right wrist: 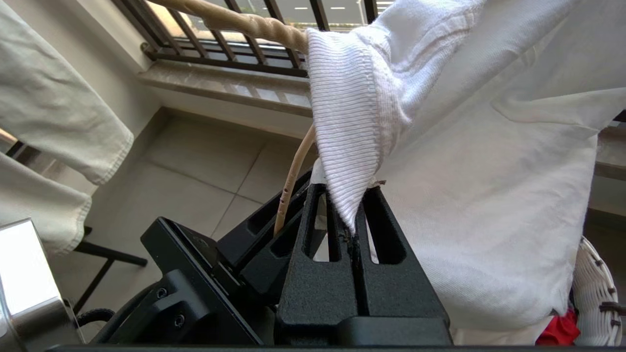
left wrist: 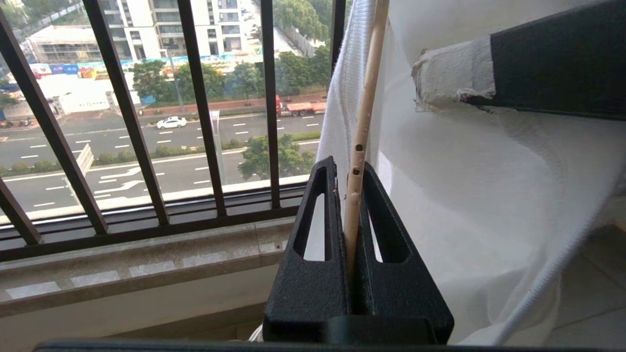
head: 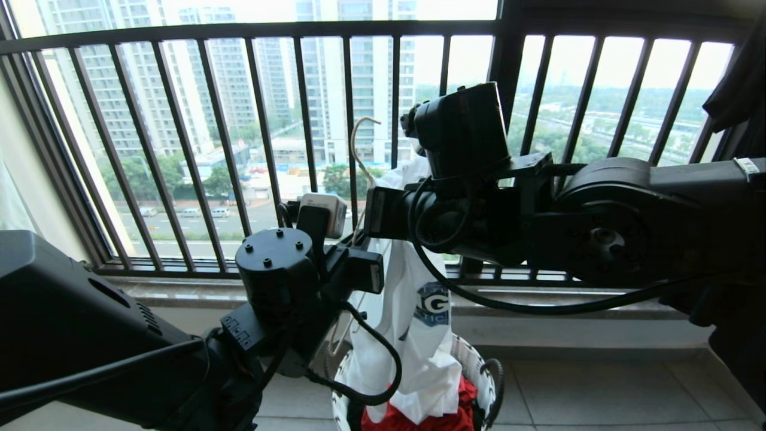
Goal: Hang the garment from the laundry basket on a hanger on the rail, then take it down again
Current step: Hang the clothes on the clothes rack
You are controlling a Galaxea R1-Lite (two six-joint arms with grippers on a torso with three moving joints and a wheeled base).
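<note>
The white garment (head: 413, 311), with its blue logo (head: 432, 304), hangs above the laundry basket (head: 488, 371), its lower end resting in the basket. The cream wire hanger (head: 358, 143) rises in front of the window, hook uppermost. My left gripper (left wrist: 351, 176) is shut on the hanger's wire (left wrist: 363, 122), beside the cloth. My right gripper (right wrist: 348, 195) is shut on the garment's ribbed neck (right wrist: 345, 127), close against the left gripper (right wrist: 288, 205). The hanger's twisted stem (right wrist: 244, 22) runs into the neck opening. The rail is out of view.
A red garment (head: 443, 419) lies in the basket under the white one. Black window railing bars (head: 239, 137) and a stone sill (head: 167, 293) stand just behind. A black shirt (head: 739, 78) hangs at the upper right and beige cloth (right wrist: 49, 122) hangs to one side.
</note>
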